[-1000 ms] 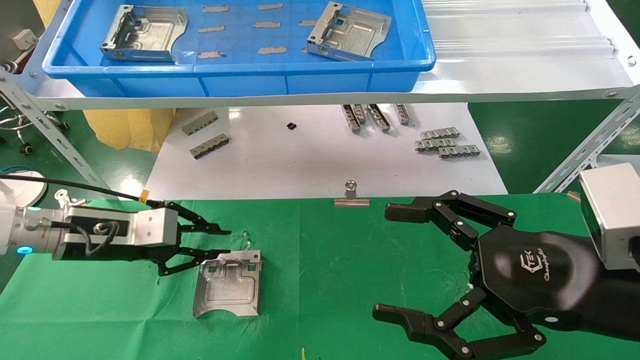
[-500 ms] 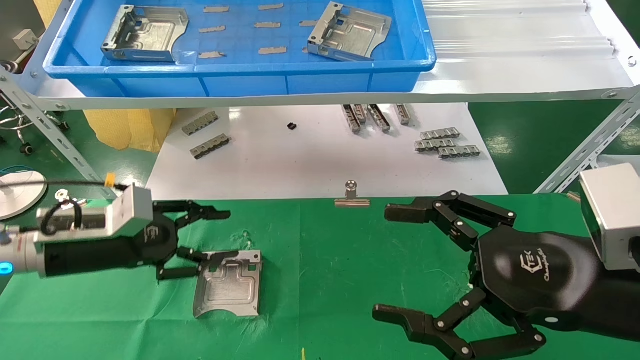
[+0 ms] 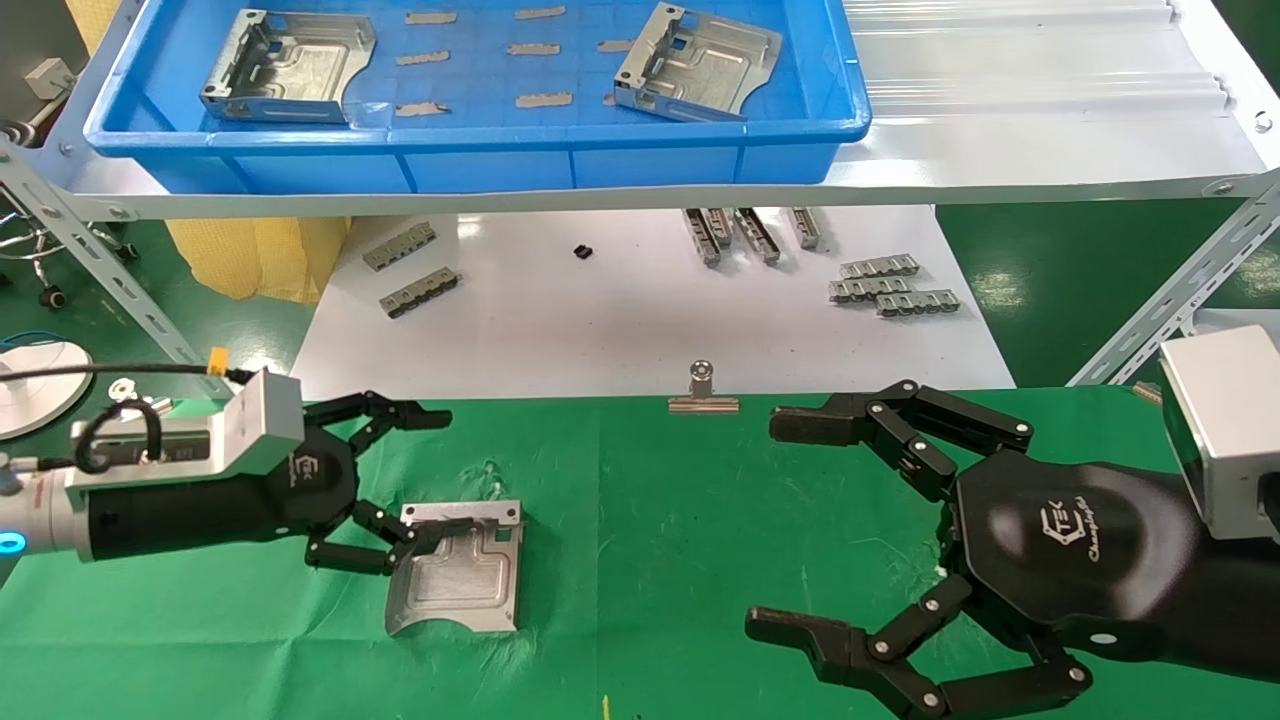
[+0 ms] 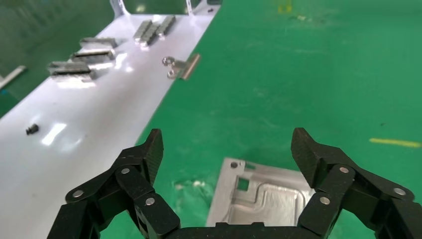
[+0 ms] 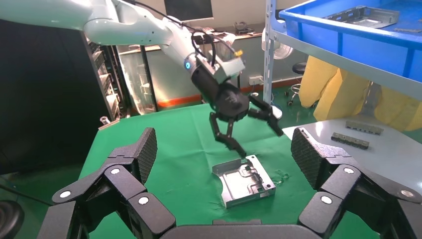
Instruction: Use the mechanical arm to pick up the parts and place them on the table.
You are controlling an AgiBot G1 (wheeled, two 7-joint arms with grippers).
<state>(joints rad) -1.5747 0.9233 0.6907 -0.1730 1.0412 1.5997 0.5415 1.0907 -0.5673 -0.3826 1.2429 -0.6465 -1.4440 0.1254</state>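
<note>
currently left gripper (image 3: 425, 470) hovers spread-fingered above a part (image 3: 458, 568) lying flat on the table (image 3: 640, 520), one fingertip possibly touching it; right gripper (image 3: 770, 525) parked, fingers spread.

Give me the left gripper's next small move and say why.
Probably lift clear and head for the blue bin. The part lies flat on the green table, and the left gripper is open, one finger over the part's folded edge, gripping nothing. Two parts remain in the bin. The right gripper hovers open.
</note>
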